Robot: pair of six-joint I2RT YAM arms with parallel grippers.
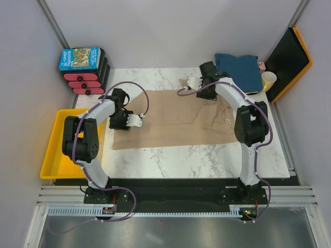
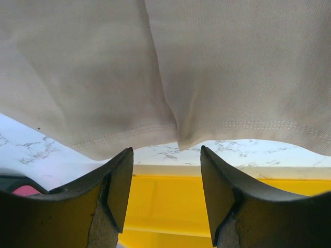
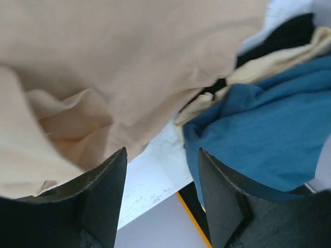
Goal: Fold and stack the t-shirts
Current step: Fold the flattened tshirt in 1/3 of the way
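The left gripper (image 2: pixel 166 155) hangs over the left part of the tan-beige t-shirt (image 1: pixel 176 119). Its jaws are apart with nothing between them, and a stitched hem shows just past the fingertips. The shirt lies spread across the middle of the marble table (image 1: pixel 207 160). At its far edge the right gripper (image 3: pixel 163 155) also gapes empty beside bunched tan cloth. Beyond, in the far right corner, the teal-blue t-shirt (image 1: pixel 239 70) tops a pile.

**One Title, Barely Legible**

Blue box (image 1: pixel 79 58), well beyond and left of the left gripper (image 1: pixel 138 120): white lettering on its pictured lid, seemingly ending "TREEHOUSE"; small white label (image 1: pixel 226 121) on the tan t-shirt (image 1: pixel 176 121), nearward and right of the right gripper (image 1: pixel 192 82): print too small to read.
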